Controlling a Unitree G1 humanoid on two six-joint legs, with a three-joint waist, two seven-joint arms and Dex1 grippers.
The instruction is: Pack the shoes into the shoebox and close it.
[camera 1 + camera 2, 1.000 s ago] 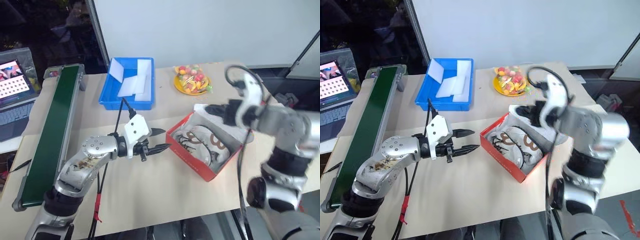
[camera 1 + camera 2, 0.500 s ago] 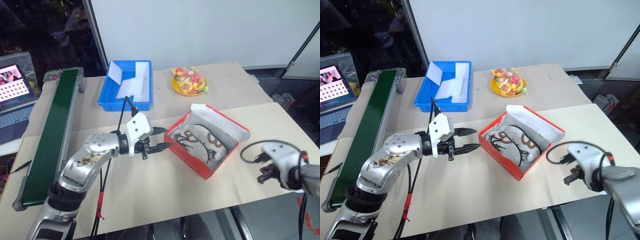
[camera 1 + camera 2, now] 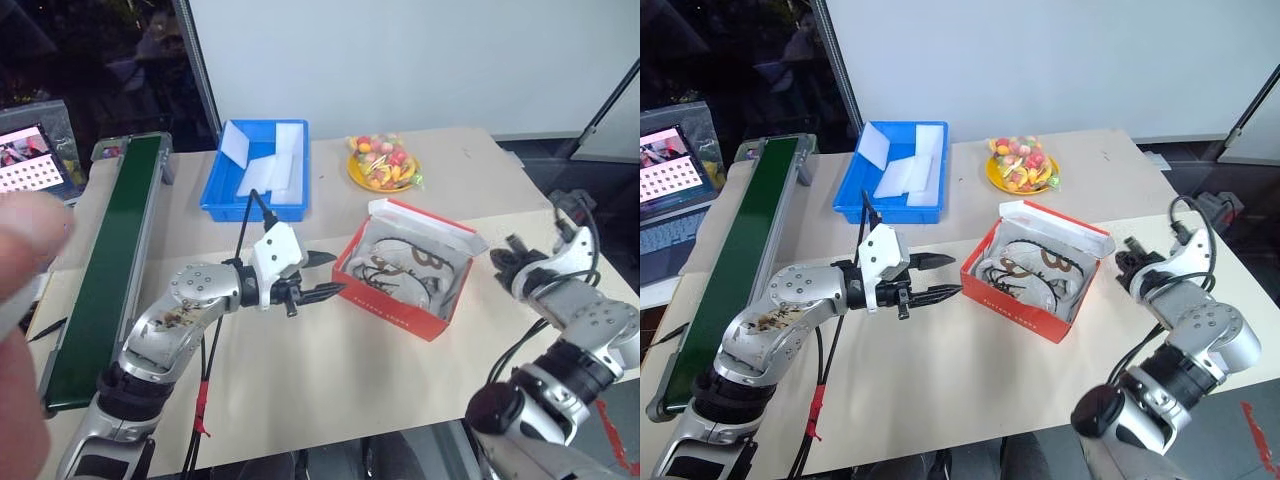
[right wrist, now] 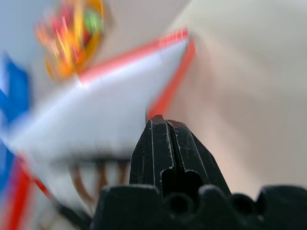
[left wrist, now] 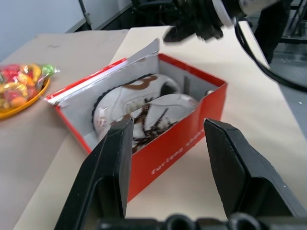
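Observation:
The red shoebox (image 3: 385, 305) sits mid-table, white inside, with the white-and-brown shoes (image 3: 400, 268) lying in it. Its lid flap (image 3: 430, 225) stands partly raised along the far right side. My left gripper (image 3: 338, 273) hovers open just left of the box, pointing at its near wall; in the left wrist view the box (image 5: 192, 129) lies between my fingers (image 5: 110, 167). My right gripper (image 3: 500, 260) is shut and holds nothing, right of the box close to the lid's edge (image 4: 163, 72).
A blue tray (image 3: 215, 205) with white foam pieces stands at the back left, a yellow plate of coloured sweets (image 3: 382, 160) behind the box. A green conveyor belt (image 3: 105, 260) runs along the left side. A blurred pale shape (image 3: 20, 330) fills the left edge.
My right arm swung from over the box's back, down past the table's front right, to beside the lid, and its gripper shut. The box turned a little and the lid stands higher. Left gripper unmoved.

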